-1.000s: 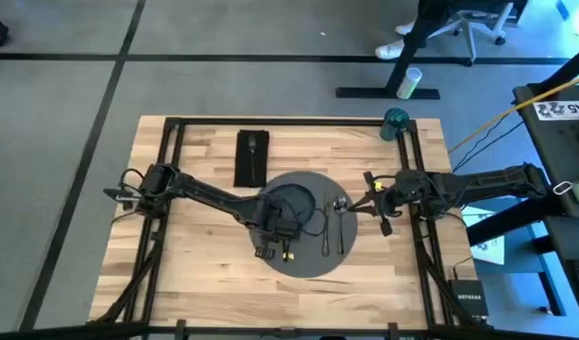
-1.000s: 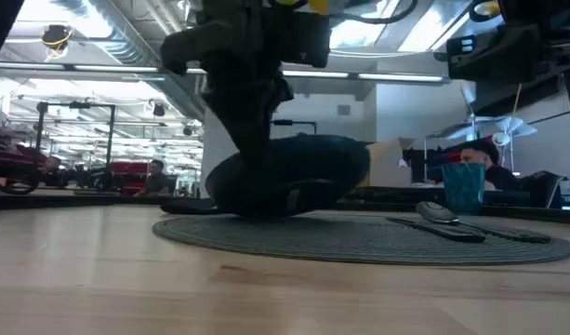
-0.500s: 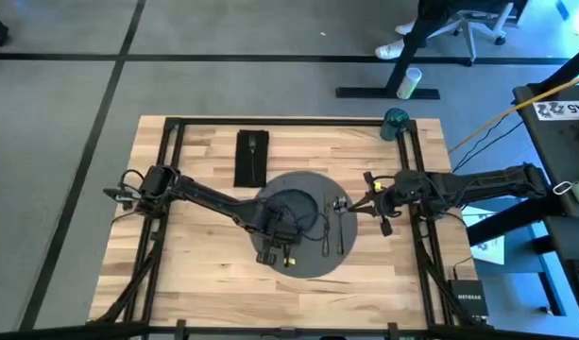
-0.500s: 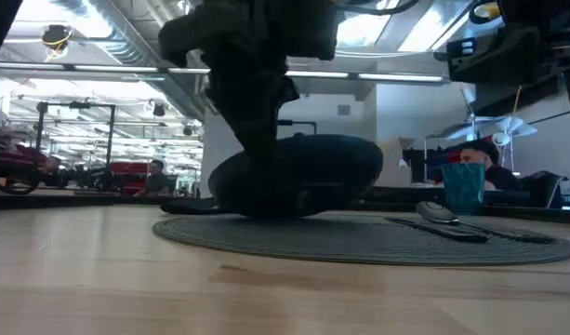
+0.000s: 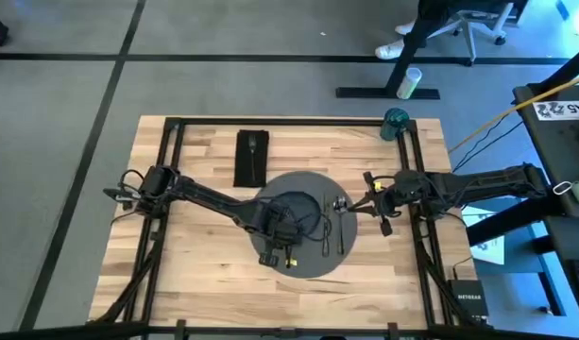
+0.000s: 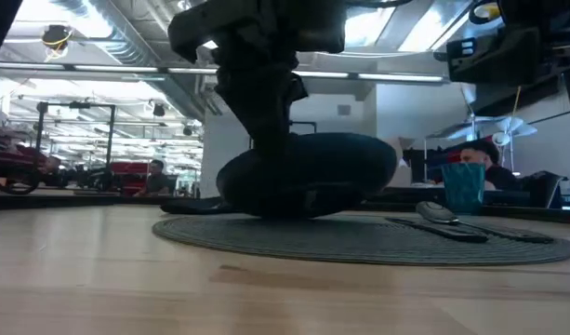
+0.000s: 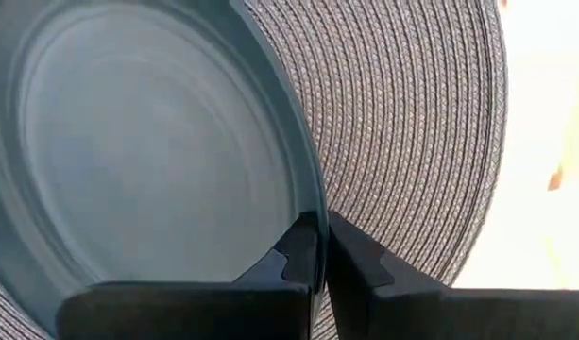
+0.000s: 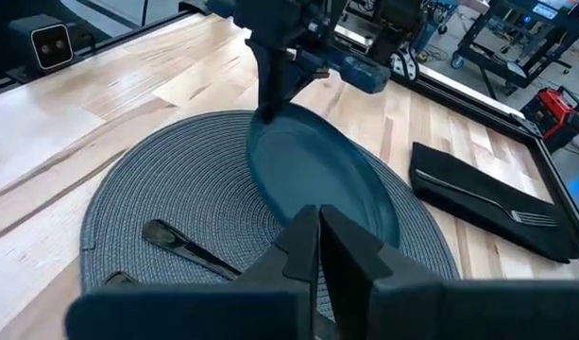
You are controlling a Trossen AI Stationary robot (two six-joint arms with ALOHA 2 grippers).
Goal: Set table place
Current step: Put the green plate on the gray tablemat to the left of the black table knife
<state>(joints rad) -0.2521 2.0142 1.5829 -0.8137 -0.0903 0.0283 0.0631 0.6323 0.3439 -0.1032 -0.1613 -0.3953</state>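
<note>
Left wrist view: left gripper (image 7: pixel 319 247) pinches the plate (image 7: pixel 128 161) rim.
Placemat (image 5: pixel 313 260): mid-table (image 5: pixel 204 274), holding plate, spoon (image 5: pixel 341 222) and knife (image 5: pixel 326 227).
Napkin (image 5: pixel 251 159): carries fork (image 5: pixel 253 144).
Right gripper (image 8: pixel 319 236): fingers together, beside placemat.

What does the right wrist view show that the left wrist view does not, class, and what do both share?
Right wrist only: the black napkin with a fork on it, a spoon on the placemat, the wooden table, and the right claw shut and empty. Left wrist only: the left claw shut on the plate rim, close up. Both: plate on placemat.
</note>
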